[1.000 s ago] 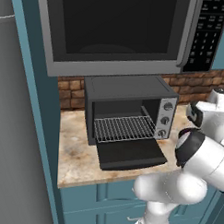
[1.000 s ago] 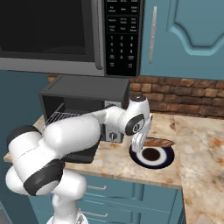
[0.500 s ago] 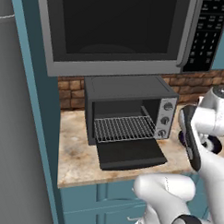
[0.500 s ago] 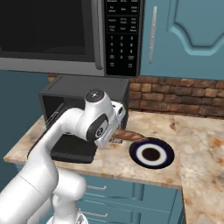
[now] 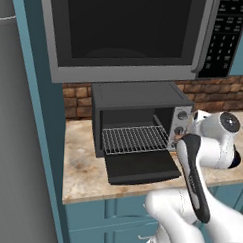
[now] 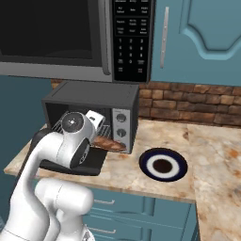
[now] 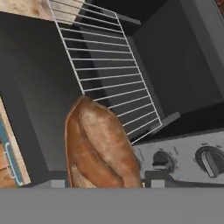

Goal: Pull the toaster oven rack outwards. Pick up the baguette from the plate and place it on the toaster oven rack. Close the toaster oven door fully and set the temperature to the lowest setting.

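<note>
The baguette [image 6: 109,143] hangs in the air in front of the toaster oven's [image 6: 94,101] knob panel, with my gripper [image 6: 100,140] shut around its middle. In the hand view the baguette [image 7: 99,144] shows between my fingertips and hovers over the lowered toaster oven door [image 7: 35,100], beside the near corner of the rack [image 7: 103,72]. The toaster oven rack [image 5: 134,139] sits inside the cavity, and the toaster oven door [image 5: 140,167] lies open and flat below it. The plate [image 6: 163,165], dark blue with a white ring, sits bare on the counter to the right.
A large microwave [image 5: 127,33] hangs right above the toaster oven [image 5: 137,96]. Two round knobs [image 7: 162,160] show on the silver panel by the baguette. A brick wall [image 6: 197,103] backs the marble counter [image 6: 212,155], which runs on to the right of the plate.
My arm has swung left from above the plate to the front of the toaster oven, carrying the baguette with it. The plate now lies bare.
</note>
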